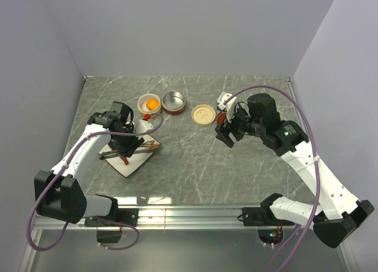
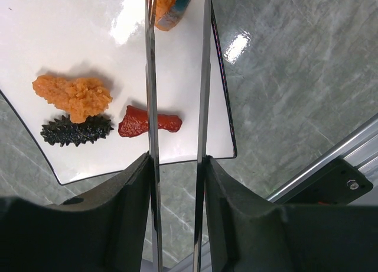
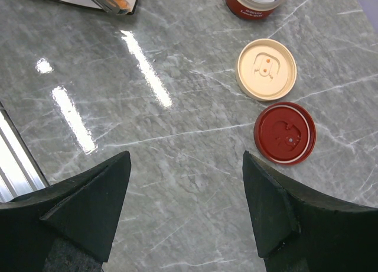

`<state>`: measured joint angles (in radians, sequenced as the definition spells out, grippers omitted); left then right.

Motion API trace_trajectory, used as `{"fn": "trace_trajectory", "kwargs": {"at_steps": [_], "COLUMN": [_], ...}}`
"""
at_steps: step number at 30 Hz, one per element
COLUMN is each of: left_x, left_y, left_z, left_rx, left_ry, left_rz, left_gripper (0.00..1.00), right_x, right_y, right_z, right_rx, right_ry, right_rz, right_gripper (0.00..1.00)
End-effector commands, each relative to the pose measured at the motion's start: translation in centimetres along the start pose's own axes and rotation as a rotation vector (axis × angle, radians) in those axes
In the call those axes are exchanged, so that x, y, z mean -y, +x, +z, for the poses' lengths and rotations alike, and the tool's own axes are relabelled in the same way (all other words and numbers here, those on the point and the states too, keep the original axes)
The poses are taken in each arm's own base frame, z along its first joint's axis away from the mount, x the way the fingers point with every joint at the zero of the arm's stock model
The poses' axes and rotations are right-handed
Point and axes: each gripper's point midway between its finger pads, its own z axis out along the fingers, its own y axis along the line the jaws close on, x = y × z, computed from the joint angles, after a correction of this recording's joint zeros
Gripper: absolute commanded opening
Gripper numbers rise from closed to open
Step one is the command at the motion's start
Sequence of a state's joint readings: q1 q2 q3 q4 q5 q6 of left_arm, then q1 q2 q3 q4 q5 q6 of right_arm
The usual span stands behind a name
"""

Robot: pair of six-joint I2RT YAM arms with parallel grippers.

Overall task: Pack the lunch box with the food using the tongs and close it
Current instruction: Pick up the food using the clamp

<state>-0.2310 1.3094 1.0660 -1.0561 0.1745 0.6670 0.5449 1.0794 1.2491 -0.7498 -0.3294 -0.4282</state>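
Gripping the long slim silver metal tongs (image 2: 151, 94) in our left gripper (image 2: 177, 171), we aim them straight ahead, tips seemingly straddling the orange-red wedge (image 2: 167, 9); our right gripper (image 3: 186, 159) gapes empty

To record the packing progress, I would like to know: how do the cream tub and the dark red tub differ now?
The cream tub holds an orange ball; the dark red tub looks empty. The cream tub is pale inside, the dark red tub shows steel. Both are round, without lids, side by side.
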Motion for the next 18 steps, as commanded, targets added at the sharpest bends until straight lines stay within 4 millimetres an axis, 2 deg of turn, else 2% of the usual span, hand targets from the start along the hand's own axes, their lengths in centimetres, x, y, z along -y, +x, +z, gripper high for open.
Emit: {"fn": "trace_trajectory", "kwargs": {"at_steps": [1, 18], "left_x": [0.3, 0.3], "left_y": [-0.5, -2.0], "left_z": [-0.8, -2.8], "left_rx": [0.035, 0.092], "left_ry": [-0.015, -0.019], "left_rz": [-0.002, -0.020], "left_gripper": [0.41, 0.39], "right_x": [0.5, 0.4], "right_y": [-1.0, -0.9], "right_z": [-0.7, -0.7], "right_rx": [0.042, 0.044], "right_ry": [0.031, 0.027], "right_rz": [-0.016, -0.020], "right_gripper": [0.83, 0.83]}}
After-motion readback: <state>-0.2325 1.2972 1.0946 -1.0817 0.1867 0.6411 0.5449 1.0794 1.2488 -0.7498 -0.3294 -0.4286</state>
